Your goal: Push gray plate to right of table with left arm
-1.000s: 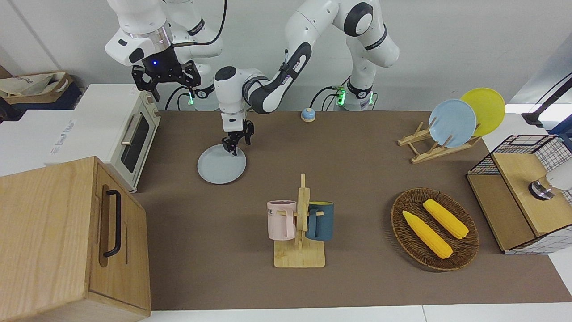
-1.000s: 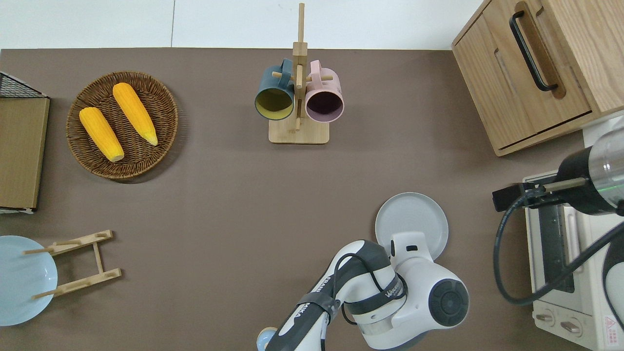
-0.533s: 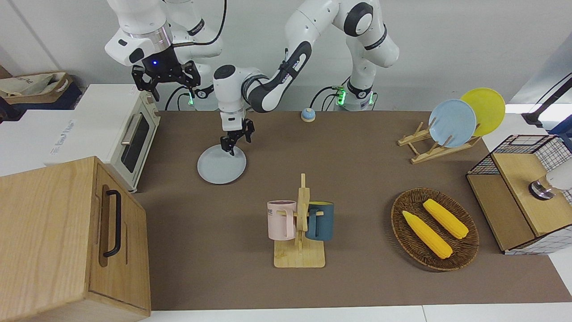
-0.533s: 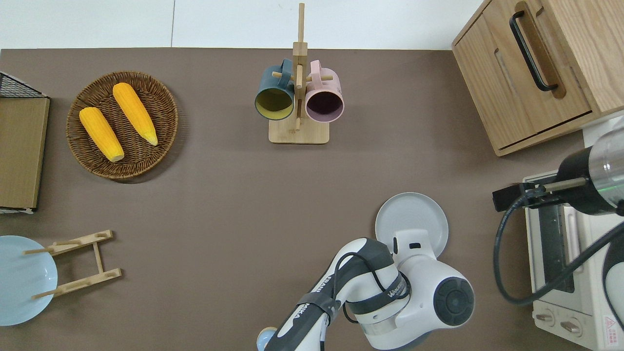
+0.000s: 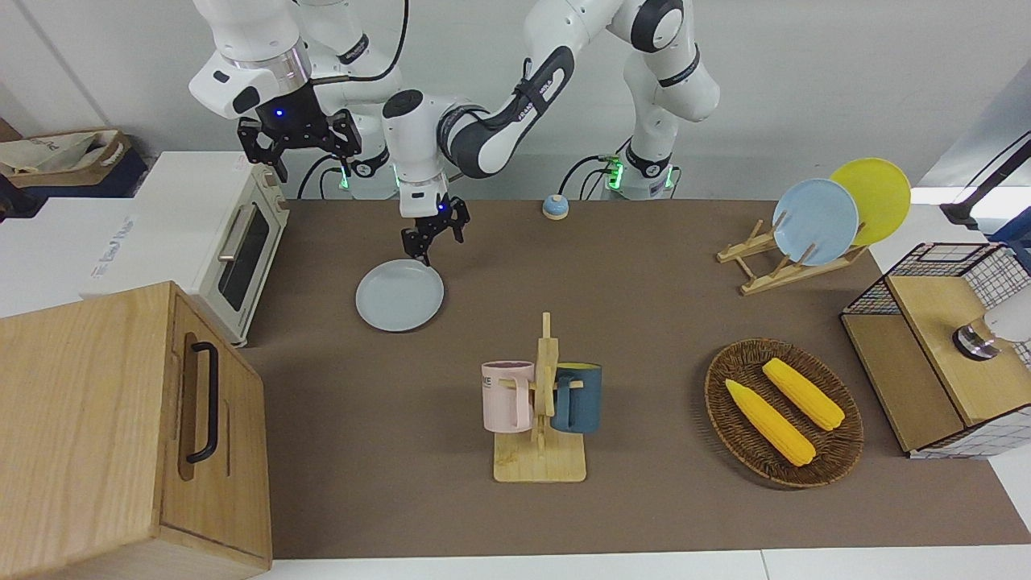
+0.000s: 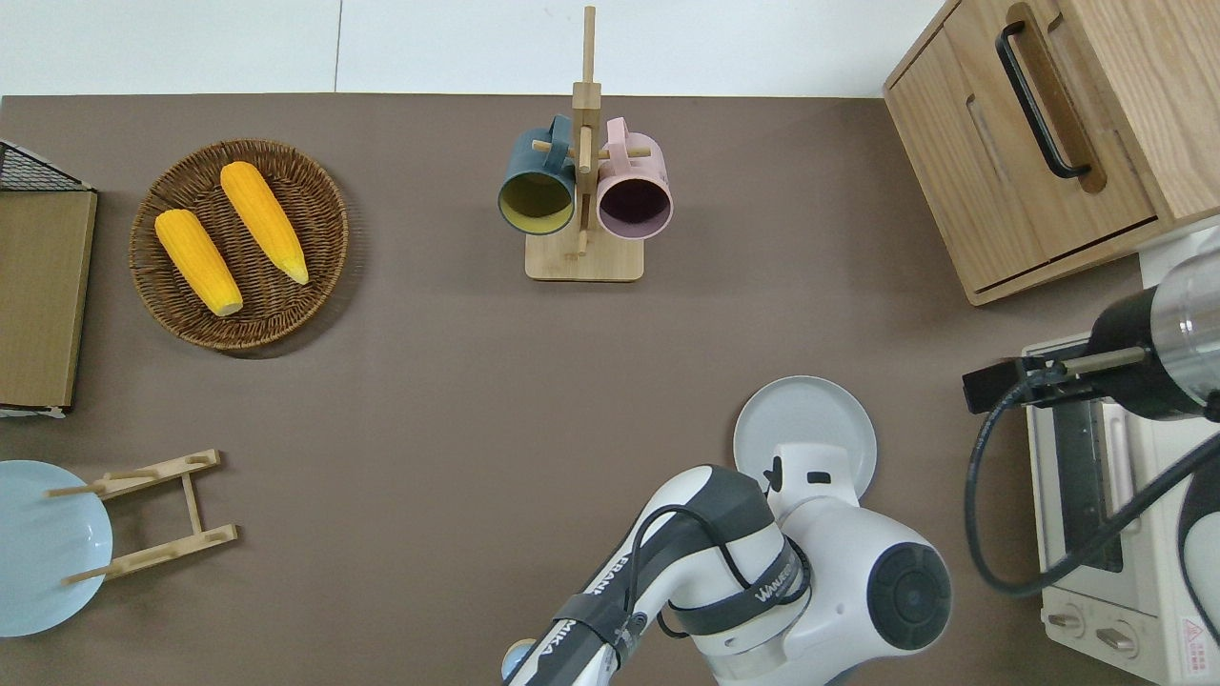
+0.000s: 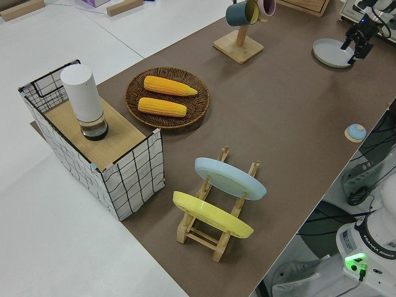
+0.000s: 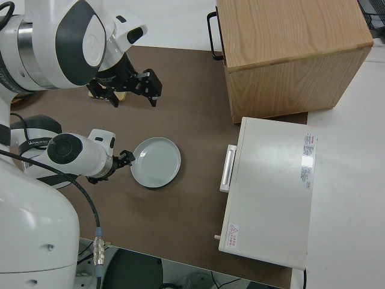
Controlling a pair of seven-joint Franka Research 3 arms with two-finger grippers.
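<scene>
The gray plate (image 5: 399,295) lies flat on the brown table (image 5: 644,306) toward the right arm's end, beside the toaster oven; it also shows in the overhead view (image 6: 805,424), the left side view (image 7: 330,53) and the right side view (image 8: 156,161). My left gripper (image 5: 435,238) is open and empty, lifted clear of the plate, over the rim nearest the robots (image 8: 123,160). In the overhead view the wrist hides it. My right gripper (image 5: 298,149) is open and parked.
A toaster oven (image 5: 233,250) and a wooden cabinet (image 5: 129,427) stand at the right arm's end. A mug rack (image 5: 540,403) stands mid-table. A corn basket (image 5: 781,411), a plate rack (image 5: 785,258) and a wire basket (image 5: 942,346) are toward the left arm's end.
My left gripper has lifted off the gray plate and drawn back toward the robots. The plate has not moved. The right arm has not moved.
</scene>
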